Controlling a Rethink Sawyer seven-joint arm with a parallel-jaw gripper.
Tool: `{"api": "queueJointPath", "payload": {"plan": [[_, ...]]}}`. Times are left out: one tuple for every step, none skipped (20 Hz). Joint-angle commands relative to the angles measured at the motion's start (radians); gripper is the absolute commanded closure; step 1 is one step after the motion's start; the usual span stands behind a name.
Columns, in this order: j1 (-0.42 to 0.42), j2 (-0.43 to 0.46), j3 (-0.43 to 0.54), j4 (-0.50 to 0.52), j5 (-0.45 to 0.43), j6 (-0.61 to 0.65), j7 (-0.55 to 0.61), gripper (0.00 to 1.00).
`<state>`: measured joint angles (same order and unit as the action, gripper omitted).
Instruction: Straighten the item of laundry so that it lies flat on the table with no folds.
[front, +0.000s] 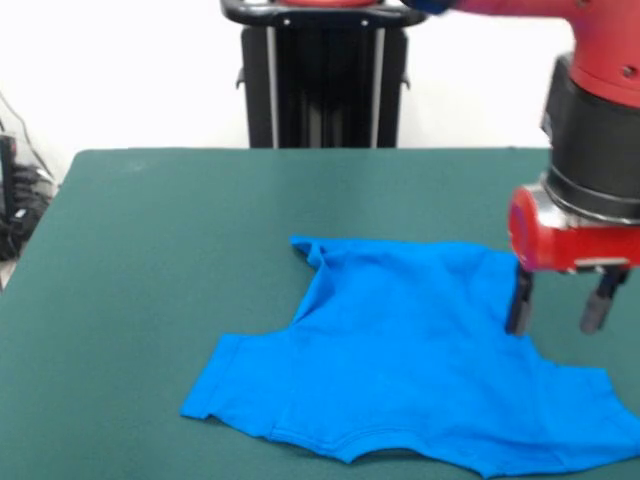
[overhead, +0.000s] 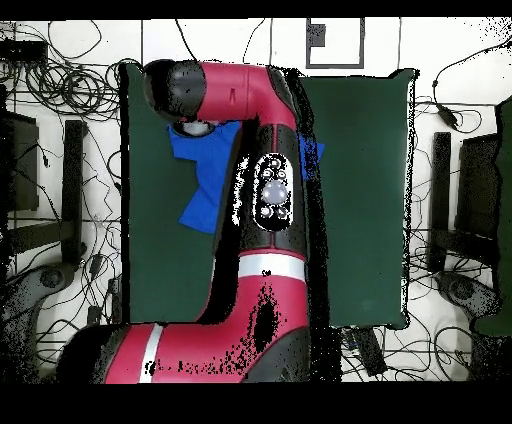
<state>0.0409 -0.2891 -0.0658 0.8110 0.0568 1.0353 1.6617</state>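
Pincer (front: 558, 305) spread wide, empty, at edge of blue T-shirt (front: 400, 360); shirt mostly flat on table (front: 150, 240).

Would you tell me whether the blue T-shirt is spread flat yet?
Mostly spread: the T-shirt lies open, but its far corner is bunched.
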Motion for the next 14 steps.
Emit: {"api": "queueJointPath", "payload": {"plan": [[-0.018,-0.051,0.085,0.335,-0.030,-0.099,-0.007,0.00],[-0.019,-0.054,0.084,0.348,-0.038,-0.110,-0.009,0.00],[-0.018,-0.059,0.082,0.365,-0.047,-0.122,-0.009,0.00],[-0.019,-0.065,0.083,0.387,-0.056,-0.147,-0.012,0.00],[-0.020,-0.075,0.084,0.411,-0.061,-0.169,-0.010,0.00],[-0.022,-0.081,0.086,0.426,-0.067,-0.177,-0.017,0.00],[-0.021,-0.087,0.084,0.443,-0.073,-0.183,-0.015,0.00],[-0.025,-0.095,0.087,0.461,-0.080,-0.194,-0.022,0.00],[-0.027,-0.105,0.089,0.484,-0.086,-0.214,-0.025,0.00],[-0.031,-0.113,0.093,0.500,-0.089,-0.225,-0.028,0.00],[-0.034,-0.121,0.097,0.516,-0.091,-0.236,-0.031,0.00],[-0.036,-0.127,0.099,0.531,-0.097,-0.238,-0.036,0.00],[-0.037,-0.132,0.100,0.544,-0.101,-0.248,-0.032,0.00],[-0.039,-0.134,0.102,0.547,-0.107,-0.248,-0.033,0.00]]}}
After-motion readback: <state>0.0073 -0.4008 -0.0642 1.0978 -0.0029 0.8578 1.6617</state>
